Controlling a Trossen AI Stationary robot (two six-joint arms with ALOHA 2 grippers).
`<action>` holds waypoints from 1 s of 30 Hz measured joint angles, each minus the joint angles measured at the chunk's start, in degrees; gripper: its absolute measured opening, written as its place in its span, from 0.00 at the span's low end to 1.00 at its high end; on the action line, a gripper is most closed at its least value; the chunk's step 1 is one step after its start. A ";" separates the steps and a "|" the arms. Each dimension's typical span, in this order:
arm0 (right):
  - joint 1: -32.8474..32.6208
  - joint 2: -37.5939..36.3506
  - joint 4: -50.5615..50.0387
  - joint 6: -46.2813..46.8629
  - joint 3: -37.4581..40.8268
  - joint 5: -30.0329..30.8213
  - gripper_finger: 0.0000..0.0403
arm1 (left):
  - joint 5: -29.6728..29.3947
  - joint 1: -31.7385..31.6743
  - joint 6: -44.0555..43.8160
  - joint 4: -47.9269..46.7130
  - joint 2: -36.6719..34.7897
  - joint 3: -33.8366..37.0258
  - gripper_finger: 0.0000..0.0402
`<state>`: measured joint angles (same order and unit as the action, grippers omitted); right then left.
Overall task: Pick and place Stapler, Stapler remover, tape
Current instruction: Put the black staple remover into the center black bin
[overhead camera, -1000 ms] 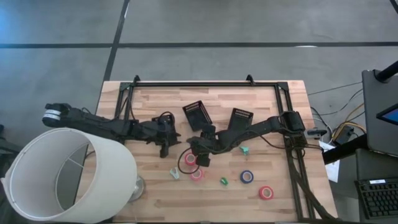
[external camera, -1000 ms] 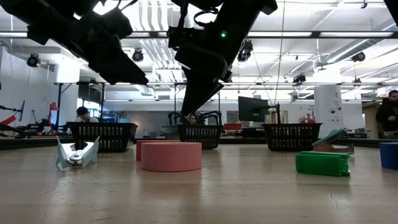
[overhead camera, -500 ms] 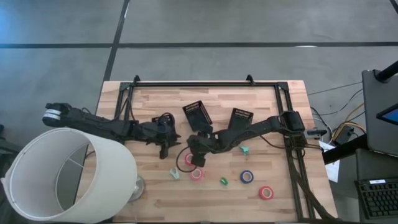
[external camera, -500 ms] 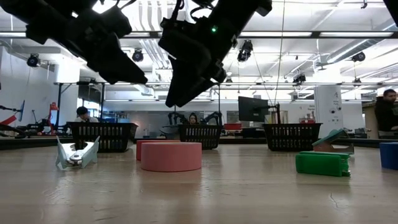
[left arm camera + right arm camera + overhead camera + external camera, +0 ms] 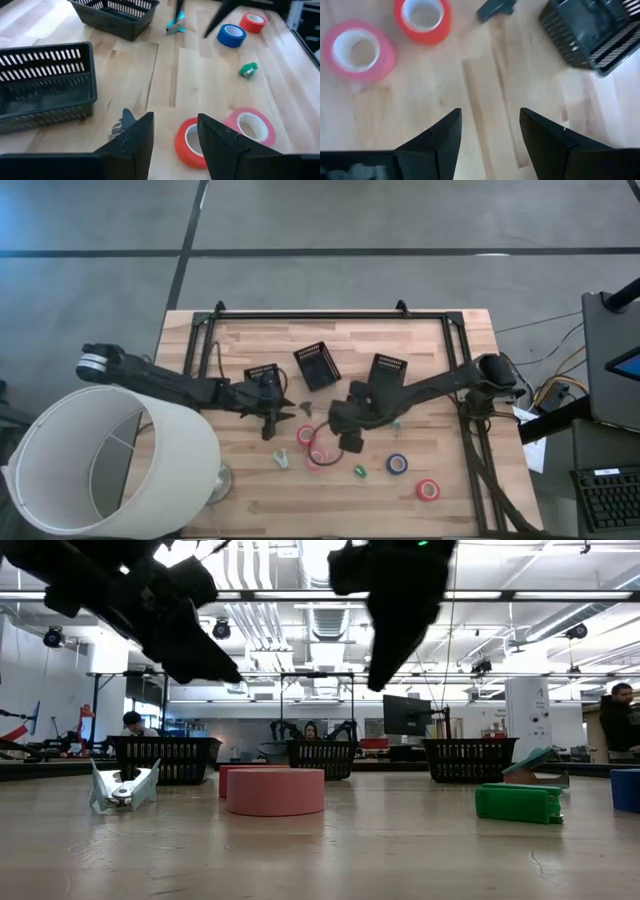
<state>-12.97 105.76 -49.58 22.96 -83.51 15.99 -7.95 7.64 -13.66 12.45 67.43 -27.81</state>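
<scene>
We see both empty grippers, left gripper (image 5: pixel 268 423) and right gripper (image 5: pixel 349 442), fingers apart, above the bench (image 5: pixel 430 340), clear of each other.

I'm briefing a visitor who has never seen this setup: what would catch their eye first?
Probably the big white lampshade looming over the table's near-left corner, then the two dark arms reaching mid-table, the left gripper and right gripper both hanging above the wood with jaws open and empty. Below them lie bright tape rolls: two pink ones side by side near the centre, a blue one and another pink one towards the right.
</scene>
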 joint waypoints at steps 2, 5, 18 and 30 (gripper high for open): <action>-0.59 -2.14 2.47 0.41 3.91 -0.19 0.48 | -1.14 0.04 -2.27 3.82 2.94 -0.02 0.38; -0.79 -4.84 9.47 2.64 10.53 -0.15 0.48 | -3.11 -0.04 -7.96 7.61 7.18 -0.30 0.38; 0.37 -14.92 26.35 4.09 28.14 -0.11 0.48 | -11.22 -1.60 -14.31 7.66 18.57 -4.97 0.37; 0.37 -16.95 28.90 3.19 29.00 0.01 0.48 | -7.53 -2.30 -10.23 5.80 20.10 -5.75 0.37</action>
<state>-12.60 88.81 -20.69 26.15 -54.50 16.00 -15.49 5.34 -23.89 18.25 87.53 -33.56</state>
